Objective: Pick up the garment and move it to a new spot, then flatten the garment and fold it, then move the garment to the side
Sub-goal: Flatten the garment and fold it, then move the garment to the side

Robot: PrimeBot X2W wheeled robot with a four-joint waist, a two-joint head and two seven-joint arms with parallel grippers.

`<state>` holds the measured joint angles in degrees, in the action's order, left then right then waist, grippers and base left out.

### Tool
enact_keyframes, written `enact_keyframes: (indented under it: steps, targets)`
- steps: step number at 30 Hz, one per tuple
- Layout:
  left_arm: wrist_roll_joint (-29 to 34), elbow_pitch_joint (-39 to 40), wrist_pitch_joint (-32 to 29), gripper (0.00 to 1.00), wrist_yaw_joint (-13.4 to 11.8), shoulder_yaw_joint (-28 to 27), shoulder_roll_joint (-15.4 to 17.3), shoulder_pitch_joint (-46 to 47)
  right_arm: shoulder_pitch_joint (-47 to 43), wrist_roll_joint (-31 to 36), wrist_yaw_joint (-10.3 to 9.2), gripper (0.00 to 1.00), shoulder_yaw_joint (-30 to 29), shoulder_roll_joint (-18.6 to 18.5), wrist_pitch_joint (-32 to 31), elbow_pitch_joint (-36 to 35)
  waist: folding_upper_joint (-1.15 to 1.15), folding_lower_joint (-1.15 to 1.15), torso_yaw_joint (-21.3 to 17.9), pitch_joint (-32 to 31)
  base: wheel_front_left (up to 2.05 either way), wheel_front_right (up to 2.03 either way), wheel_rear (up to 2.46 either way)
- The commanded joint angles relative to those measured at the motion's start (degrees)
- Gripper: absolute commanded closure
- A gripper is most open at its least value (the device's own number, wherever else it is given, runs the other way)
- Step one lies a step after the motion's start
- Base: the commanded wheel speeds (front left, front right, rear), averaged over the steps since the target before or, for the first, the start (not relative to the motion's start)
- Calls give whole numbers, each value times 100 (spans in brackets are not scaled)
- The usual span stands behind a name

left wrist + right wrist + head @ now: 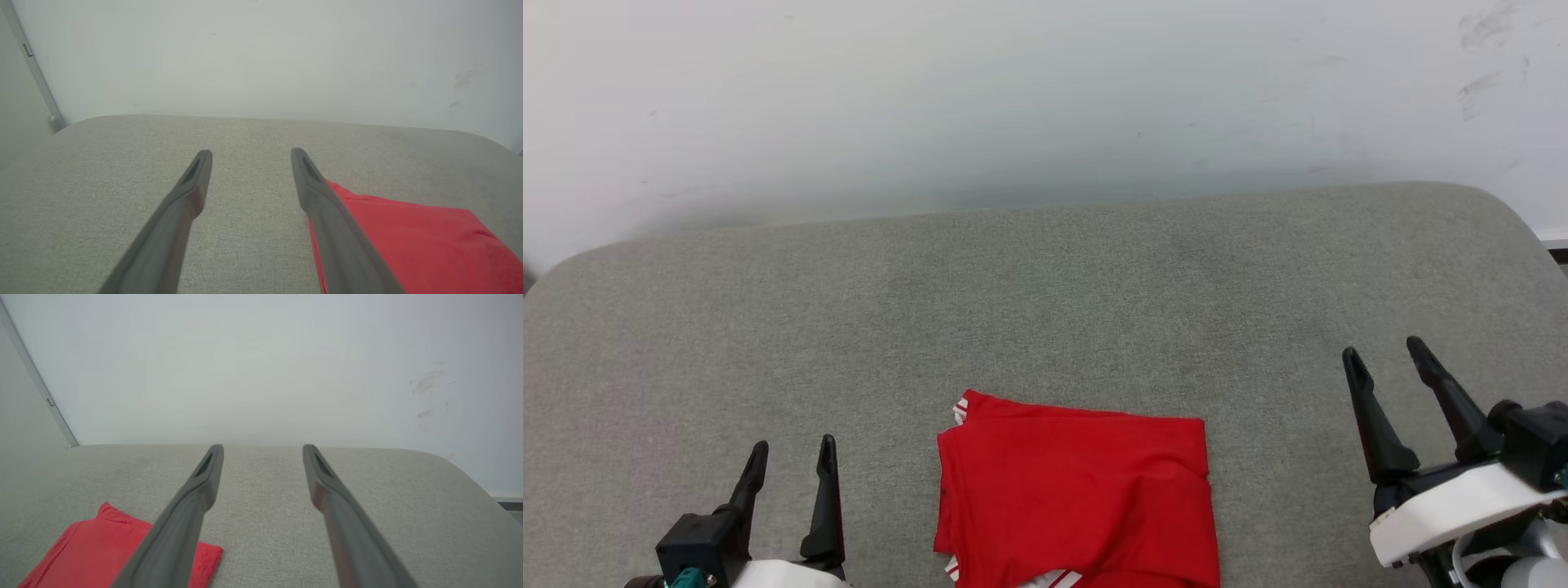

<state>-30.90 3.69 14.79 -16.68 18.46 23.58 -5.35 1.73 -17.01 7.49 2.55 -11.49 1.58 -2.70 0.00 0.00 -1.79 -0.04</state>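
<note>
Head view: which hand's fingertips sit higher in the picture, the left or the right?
The right hand: its fingertips rise above the top edge of the red garment, while those of the left hand sit below that edge.

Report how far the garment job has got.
Done, by the look: the red jersey with striped red-and-white trim lies folded into a compact rectangle on the grey fabric surface. In hand: nothing; the left pincer and right pincer stand open, apart from it. Left, probably: moving it to the side.
</note>
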Motion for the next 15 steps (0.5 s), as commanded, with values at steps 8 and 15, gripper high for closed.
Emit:
enact_keyframes:
  steps: [8, 15]
  targets:
    - [-51, 70, 18, 0, -109, -35, -10, -186, -371, 186, -1, 0, -95, 236, -94, -245, 0, 0, -28, -2, 0, 0, 0]
    - [-50, 87, 20, 0, -141, -47, -10, -97, -330, 145, -1, 0, -117, 213, -271, -310, 0, 0, -11, 31, 0, 0, 0]
